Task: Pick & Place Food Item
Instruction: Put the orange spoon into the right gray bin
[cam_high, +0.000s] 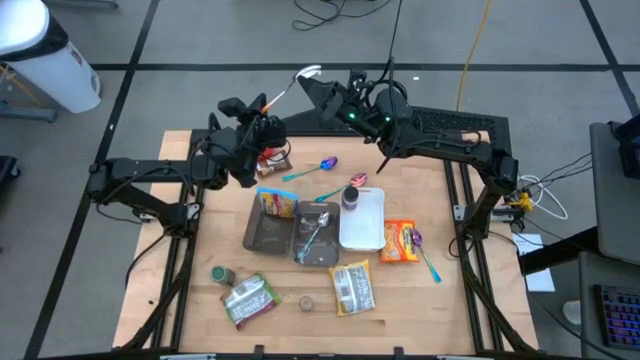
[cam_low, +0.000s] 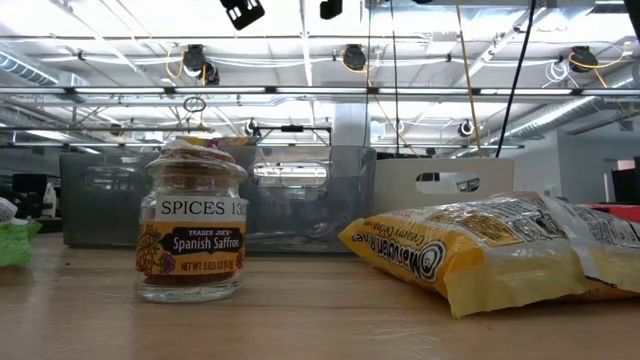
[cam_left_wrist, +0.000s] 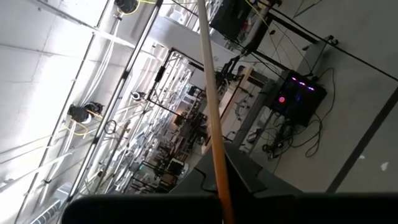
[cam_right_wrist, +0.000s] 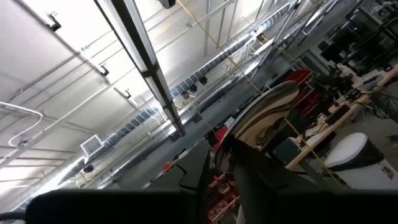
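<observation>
orange-handled spoon (cam_high: 285, 88) is pinched in the left gripper (cam_high: 262, 103), raised above the table's (cam_high: 180, 260) far edge, its white bowl meeting the right gripper (cam_high: 322, 88), whose fingers i cannot tell spread or pressed together.

Both grippers (cam_high: 262, 122) (cam_high: 322, 92) raised, near together.

saffron jar (cam_low: 191, 228): clear glass, orange-and-brown label
snack bag (cam_low: 500, 246): yellow, black lettering
tray (cam_high: 364, 220): white
spoon (cam_high: 315, 168): teal handle, purple bowl
chip packet (cam_high: 400, 241): orange
tabletop (cam_high: 200, 310): pale wood
</observation>
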